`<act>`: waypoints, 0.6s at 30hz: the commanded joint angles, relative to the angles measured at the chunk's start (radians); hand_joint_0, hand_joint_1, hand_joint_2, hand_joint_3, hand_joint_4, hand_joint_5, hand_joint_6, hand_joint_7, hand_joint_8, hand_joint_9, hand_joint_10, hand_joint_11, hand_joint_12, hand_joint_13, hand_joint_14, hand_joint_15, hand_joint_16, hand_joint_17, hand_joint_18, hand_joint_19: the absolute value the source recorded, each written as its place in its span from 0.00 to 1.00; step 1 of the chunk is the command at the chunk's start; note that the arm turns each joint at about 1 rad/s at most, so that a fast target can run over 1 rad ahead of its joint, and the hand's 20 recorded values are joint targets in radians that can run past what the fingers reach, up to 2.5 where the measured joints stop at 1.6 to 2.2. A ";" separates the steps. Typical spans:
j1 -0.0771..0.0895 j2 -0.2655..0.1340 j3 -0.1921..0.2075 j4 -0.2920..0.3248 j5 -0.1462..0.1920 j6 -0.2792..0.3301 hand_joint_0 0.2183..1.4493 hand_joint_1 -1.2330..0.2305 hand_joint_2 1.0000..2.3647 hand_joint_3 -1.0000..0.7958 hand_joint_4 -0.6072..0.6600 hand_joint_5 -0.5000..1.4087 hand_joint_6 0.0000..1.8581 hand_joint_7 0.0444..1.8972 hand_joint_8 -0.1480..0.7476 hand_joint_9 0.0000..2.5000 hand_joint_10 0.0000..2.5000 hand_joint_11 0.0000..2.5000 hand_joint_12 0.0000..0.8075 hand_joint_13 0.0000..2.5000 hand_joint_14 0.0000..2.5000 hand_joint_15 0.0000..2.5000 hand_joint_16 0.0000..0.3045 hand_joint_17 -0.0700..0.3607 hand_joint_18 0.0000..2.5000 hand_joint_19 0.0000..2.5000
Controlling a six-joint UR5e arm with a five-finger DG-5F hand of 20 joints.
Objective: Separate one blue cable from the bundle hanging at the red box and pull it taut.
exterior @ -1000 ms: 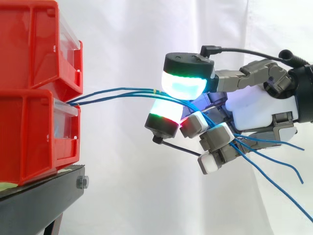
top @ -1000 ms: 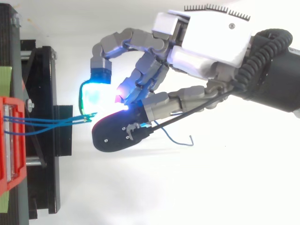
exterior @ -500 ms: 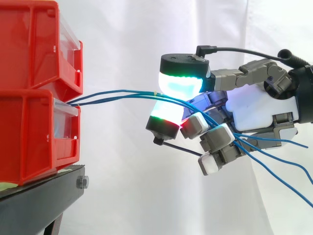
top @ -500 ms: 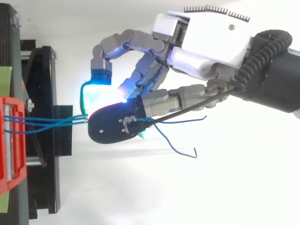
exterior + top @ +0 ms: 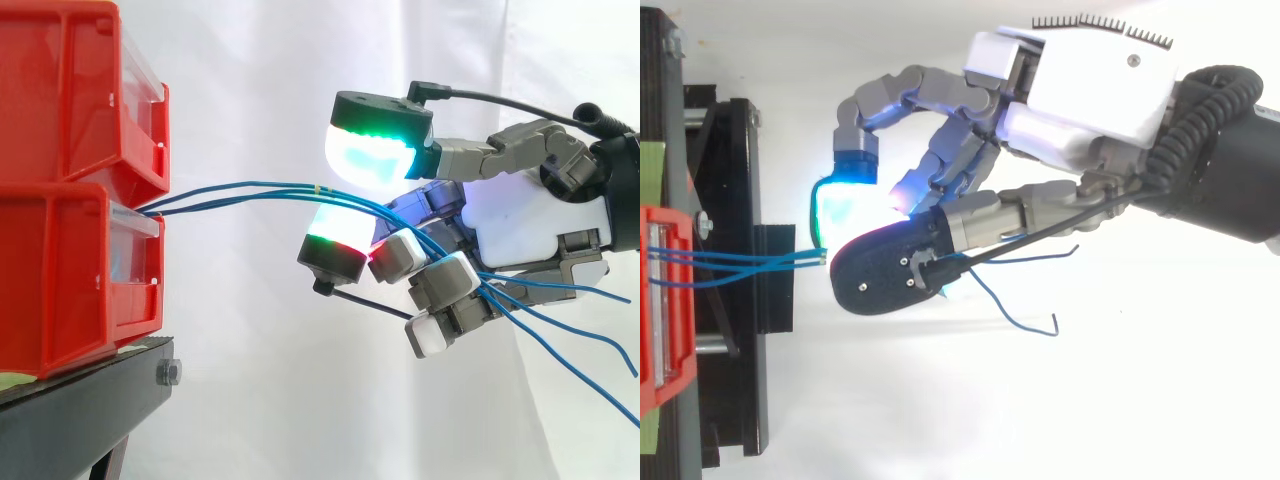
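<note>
Hand (image 5: 530,225) thumb pad (image 5: 378,150) lifted off blue cables (image 5: 250,190); pinch gap widened.

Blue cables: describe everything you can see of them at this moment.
The blue cables are several thin, glossy strands, looking like plastic-coated wire. They leave the front of the lower red bin close together, arc gently rightward, then pass between the hand's glowing fingertips and through its curled fingers. Behind the hand their loose ends fan out and droop. A small yellowish mark sits on one strand near the upper pad.
</note>
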 commanded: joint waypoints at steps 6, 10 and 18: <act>0.001 0.000 0.000 0.000 0.000 0.008 0.31 0.33 0.02 0.50 0.60 0.17 0.45 0.62 0.57 0.46 0.01 0.39 0.55 0.49 0.01 0.36 0.17 0.44 0.41 0.28; 0.003 0.000 0.000 0.000 0.000 0.014 0.33 0.32 0.02 0.48 0.60 0.16 0.45 0.61 0.56 0.44 0.01 0.39 0.54 0.49 0.01 0.35 0.17 0.44 0.41 0.28; 0.005 0.000 0.000 0.000 0.000 0.019 0.29 0.38 0.00 0.28 0.62 0.16 0.44 0.58 0.56 0.45 0.01 0.39 0.54 0.49 0.01 0.36 0.17 0.43 0.40 0.28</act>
